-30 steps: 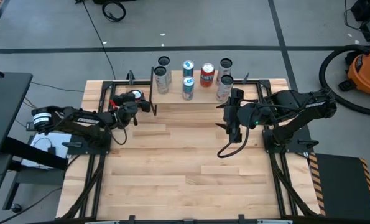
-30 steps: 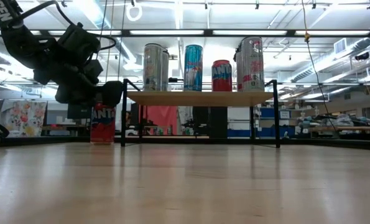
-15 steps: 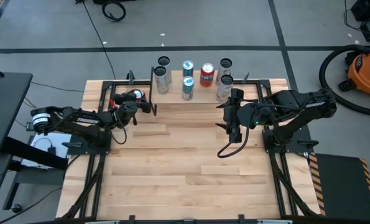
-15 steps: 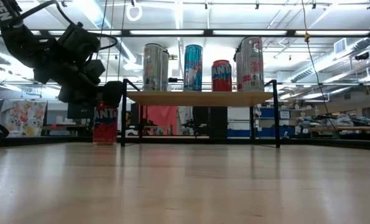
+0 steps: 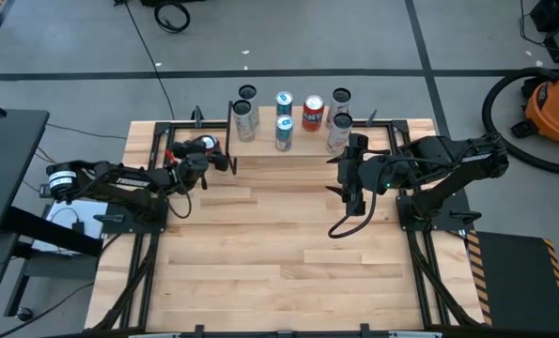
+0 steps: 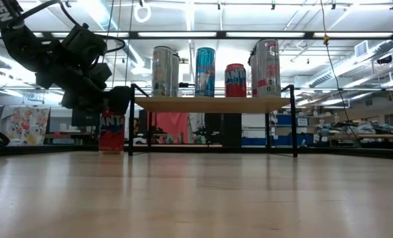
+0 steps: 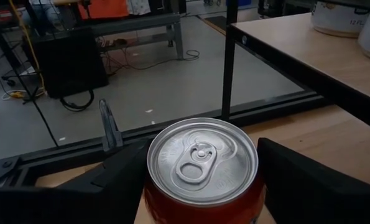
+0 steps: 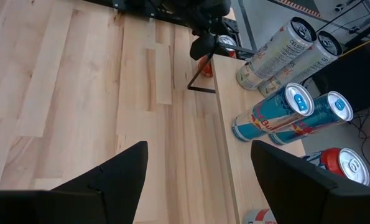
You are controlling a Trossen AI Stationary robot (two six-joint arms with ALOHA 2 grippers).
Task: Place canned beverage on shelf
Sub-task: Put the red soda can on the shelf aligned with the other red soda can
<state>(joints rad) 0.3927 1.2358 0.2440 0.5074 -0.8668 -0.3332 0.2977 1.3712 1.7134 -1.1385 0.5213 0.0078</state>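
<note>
The left claw [image 7: 200, 186] has narrowed around the red can [image 7: 202, 163] on the worktop [image 5: 260, 253] beside the shelf [image 6: 213, 104], fingers flanking it, grip unconfirmed; the right claw [image 8: 197, 171] waits open.

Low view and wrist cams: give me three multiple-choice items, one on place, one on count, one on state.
1. The red can at the left gripper stands: A on the tabletop beside the shelf; B on the shelf; C on the floor.
2. Red cans on the shelf: A none; B one; C three.
3. The right gripper is: A shut on a can; B out of view; C open, empty.
Key: A, its base sits on the wood by the shelf's leg; B, the shelf's red can is the only one of that colour up there; C, nothing lies between its spread fingers.
</note>
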